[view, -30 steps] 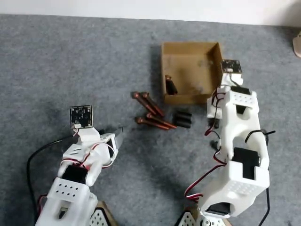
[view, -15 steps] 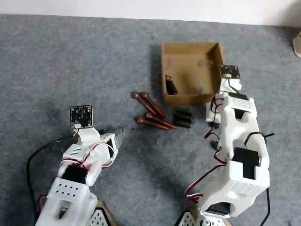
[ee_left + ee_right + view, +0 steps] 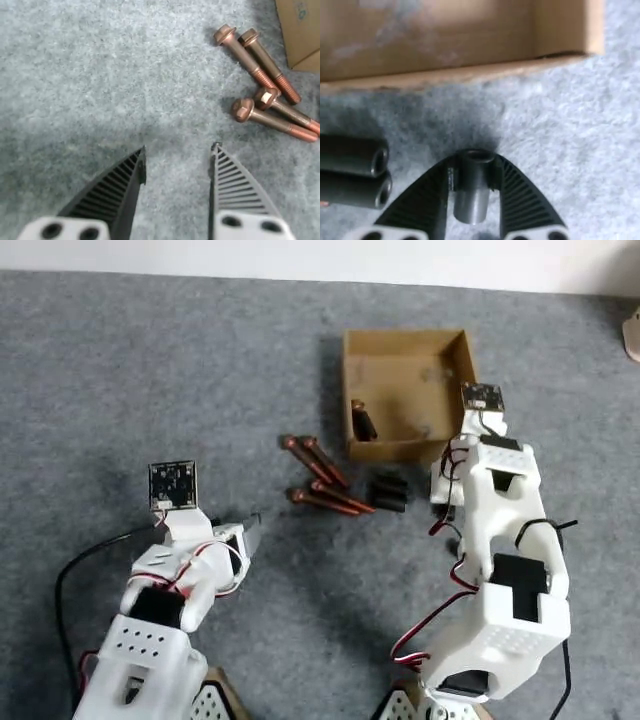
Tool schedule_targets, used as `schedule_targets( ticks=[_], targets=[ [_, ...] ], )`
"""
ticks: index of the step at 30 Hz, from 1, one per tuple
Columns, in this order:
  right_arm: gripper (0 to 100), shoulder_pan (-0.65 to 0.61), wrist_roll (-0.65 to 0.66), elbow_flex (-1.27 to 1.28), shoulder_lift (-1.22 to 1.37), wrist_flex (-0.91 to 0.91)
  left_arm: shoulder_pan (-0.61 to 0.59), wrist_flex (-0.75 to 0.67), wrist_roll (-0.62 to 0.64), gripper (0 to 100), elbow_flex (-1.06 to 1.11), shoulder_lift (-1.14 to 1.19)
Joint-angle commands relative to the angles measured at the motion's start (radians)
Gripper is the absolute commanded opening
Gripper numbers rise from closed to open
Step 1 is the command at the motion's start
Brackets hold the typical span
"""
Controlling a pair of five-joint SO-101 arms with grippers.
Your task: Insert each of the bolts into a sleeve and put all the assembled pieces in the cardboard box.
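Fingers (image 3: 117, 187) of our left gripper (image 3: 177, 150) stand wide apart and hold nothing; four bolts (image 3: 265, 96) lie near their tips. At our right wrist, the right gripper (image 3: 472, 162) squeezes one black sleeve (image 3: 470, 200) just beside the cardboard box (image 3: 455, 75); two more sleeves (image 3: 352, 155) lie near. From above, our left arm (image 3: 190, 570) sits bent, our right arm (image 3: 505, 530) stretches to the box corner, and one piece (image 3: 362, 422) lies inside.
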Motion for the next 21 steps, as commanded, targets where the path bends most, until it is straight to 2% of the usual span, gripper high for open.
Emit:
schedule_targets(
  ticks=[1,5,11,21],
  targets=[
    [0.5,-0.028,-0.009,0.047,-0.114,0.016,-0.005,0.094,0.005,20,-0.099,-0.002],
    [0.5,-0.062,-0.009,0.202,-0.341,-0.018,-0.005,0.112,0.055,20,-0.117,-0.001],
    [0.5,-0.128,-0.068,0.503,-0.634,-0.189,-0.005,0.155,0.058,20,-0.183,0.001],
    [0.5,-0.125,-0.066,0.722,-0.733,-0.433,0.021,0.157,0.032,20,-0.222,-0.012]
  ],
)
